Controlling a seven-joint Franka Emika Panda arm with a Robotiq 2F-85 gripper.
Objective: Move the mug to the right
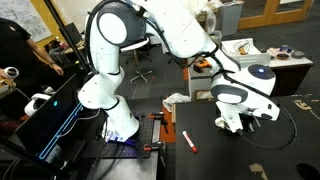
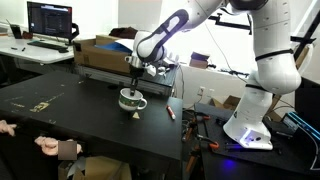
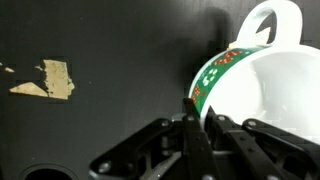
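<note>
Closest is the black gripper (image 3: 203, 122), its jaws pressed together on the rim of the wide white ceramic mug (image 3: 265, 85). The mug hangs directly below it and is held above the black table (image 3: 110, 40). So the grasp looks made, and the move to the right is left to do. Its green band with red edge shows white symbols, no readable words. A torn tan scrap (image 3: 47, 80) lies well aside of the gripper.

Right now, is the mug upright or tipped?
Upright: the mug is held above the table; wrist view looks into its open mouth.
</note>
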